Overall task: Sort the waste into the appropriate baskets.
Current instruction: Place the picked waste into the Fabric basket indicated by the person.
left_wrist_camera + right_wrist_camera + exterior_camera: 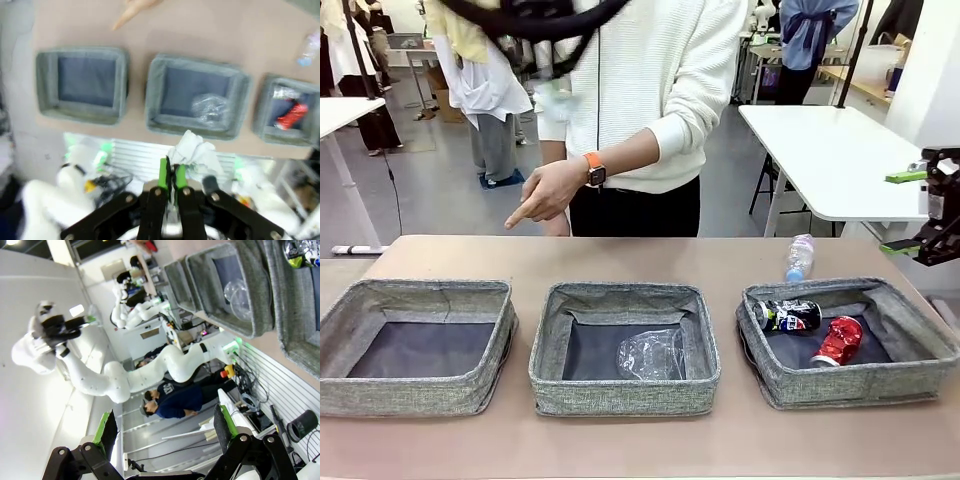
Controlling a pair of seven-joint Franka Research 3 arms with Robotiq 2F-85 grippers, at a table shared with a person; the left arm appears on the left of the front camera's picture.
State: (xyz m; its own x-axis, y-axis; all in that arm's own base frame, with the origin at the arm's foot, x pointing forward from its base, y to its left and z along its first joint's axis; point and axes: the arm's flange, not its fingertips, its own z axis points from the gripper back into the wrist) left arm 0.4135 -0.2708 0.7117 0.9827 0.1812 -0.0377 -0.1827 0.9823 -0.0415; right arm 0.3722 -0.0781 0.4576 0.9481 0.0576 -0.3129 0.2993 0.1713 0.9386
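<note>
In the left wrist view my left gripper is shut on the white paper wad, high above three grey baskets. The left basket holds nothing. A clear plastic cup lies in the middle basket. Inside the right basket lie a dark can and a red can. Behind that basket a small clear bottle lies on the table. My right gripper hangs open and holds nothing at the right edge, above the table's right end.
A person in a white sweater stands at the far side. Their hand points down towards the table behind the left and middle baskets. A white table stands at the back right. Bare tabletop runs along the front.
</note>
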